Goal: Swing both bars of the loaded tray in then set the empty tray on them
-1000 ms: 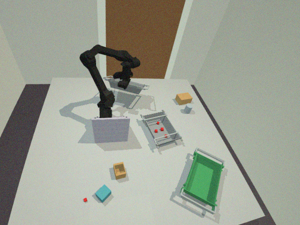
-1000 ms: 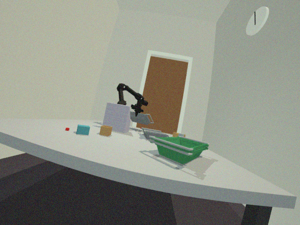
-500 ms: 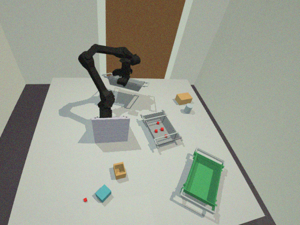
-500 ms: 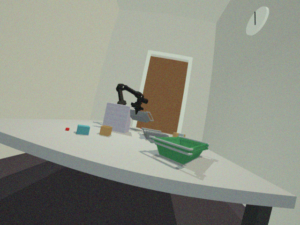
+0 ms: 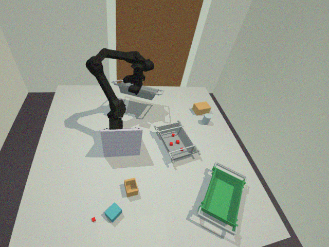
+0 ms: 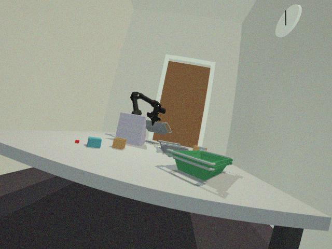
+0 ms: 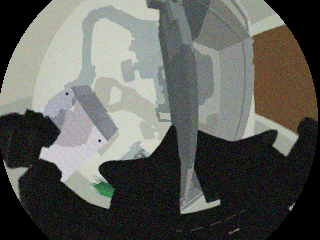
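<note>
The loaded grey tray [image 5: 187, 140] [image 6: 175, 147] stands on the table with several red blocks [image 5: 177, 141] inside. Its far bar [image 5: 168, 129] and near bar [image 5: 185, 148] both lie across its top. The empty grey tray [image 5: 147, 92] [image 6: 160, 127] [image 7: 232, 85] hangs in the air behind the loaded one, its shadow on the table below. Its bars stick out past its ends. My gripper [image 5: 134, 91] [image 6: 153, 123] [image 7: 187, 155] points down and is shut on this tray's long side wall. Whether the held tray is exactly level is hard to tell.
A green tray [image 5: 221, 196] [image 6: 198, 164] stands at the near right. A lilac upright box [image 5: 122, 143] [image 6: 130, 128] stands before the arm's base. An open orange box [image 5: 132, 193], teal block [image 5: 113, 211] and red cube [image 5: 93, 219] are near left; an orange block [image 5: 201, 108] and grey cylinder [image 5: 206, 119] far right.
</note>
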`<state>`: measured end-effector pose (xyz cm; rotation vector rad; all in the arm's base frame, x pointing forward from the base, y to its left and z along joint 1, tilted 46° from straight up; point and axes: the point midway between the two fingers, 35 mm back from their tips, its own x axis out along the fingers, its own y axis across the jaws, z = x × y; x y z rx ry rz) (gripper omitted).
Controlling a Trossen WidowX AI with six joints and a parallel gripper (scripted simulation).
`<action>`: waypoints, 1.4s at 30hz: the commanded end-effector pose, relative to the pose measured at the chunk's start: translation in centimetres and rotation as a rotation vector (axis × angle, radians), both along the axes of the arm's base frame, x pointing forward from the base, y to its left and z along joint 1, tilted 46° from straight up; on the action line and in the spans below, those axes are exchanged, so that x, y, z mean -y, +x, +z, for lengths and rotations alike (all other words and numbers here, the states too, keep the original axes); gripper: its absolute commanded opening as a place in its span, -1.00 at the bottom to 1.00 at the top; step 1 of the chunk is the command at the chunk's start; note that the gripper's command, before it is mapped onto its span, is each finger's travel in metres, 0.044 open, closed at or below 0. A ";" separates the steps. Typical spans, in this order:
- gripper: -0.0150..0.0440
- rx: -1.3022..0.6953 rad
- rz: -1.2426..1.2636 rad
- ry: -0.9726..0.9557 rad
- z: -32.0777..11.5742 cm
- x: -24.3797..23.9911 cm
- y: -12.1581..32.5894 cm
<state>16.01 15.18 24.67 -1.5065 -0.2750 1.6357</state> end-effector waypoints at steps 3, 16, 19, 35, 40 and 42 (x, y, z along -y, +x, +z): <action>-0.49 0.019 0.002 0.013 0.6 0.0 0.0; -0.49 -0.056 -0.080 -0.012 -0.8 1.2 3.4; -0.49 -0.078 -0.104 -0.017 -1.3 1.6 4.4; -0.49 -0.197 -0.227 -0.034 -4.2 4.7 9.1; -0.49 -0.235 -0.265 -0.035 -5.2 5.8 10.4; -0.49 -0.251 -0.281 -0.035 -5.6 6.3 10.9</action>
